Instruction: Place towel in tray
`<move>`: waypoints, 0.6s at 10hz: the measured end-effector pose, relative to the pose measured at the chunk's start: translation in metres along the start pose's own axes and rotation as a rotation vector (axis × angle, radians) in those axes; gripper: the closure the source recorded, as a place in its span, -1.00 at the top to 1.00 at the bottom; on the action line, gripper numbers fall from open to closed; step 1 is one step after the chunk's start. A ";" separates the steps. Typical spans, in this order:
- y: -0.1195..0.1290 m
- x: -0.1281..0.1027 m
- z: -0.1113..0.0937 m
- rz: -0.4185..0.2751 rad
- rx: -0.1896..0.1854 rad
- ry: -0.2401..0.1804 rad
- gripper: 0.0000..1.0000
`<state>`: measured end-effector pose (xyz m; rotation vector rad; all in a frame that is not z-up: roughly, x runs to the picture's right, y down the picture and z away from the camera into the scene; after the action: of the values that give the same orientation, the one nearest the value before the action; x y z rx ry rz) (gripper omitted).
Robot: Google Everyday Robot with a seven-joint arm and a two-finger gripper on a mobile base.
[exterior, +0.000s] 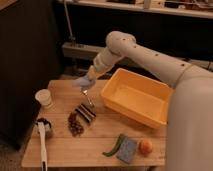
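Note:
A yellow tray sits on the right half of the wooden table. A blue-grey sponge lies flat at the table's front right, below the tray. My gripper hangs over the table's back middle, just left of the tray's left corner and far from the sponge. Its tip looks pale blue. The white arm reaches in from the right, above the tray.
A white cup stands at the left. A metal utensil, a dark bar and a brown pile lie mid-table. A white-handled brush is front left. A green pepper and an orange fruit flank the sponge.

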<state>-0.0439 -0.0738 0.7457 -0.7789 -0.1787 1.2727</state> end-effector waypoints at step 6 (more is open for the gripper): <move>-0.095 0.093 -0.066 0.235 0.155 0.027 -1.00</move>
<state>0.0954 -0.0261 0.7278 -0.6973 0.0347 1.4780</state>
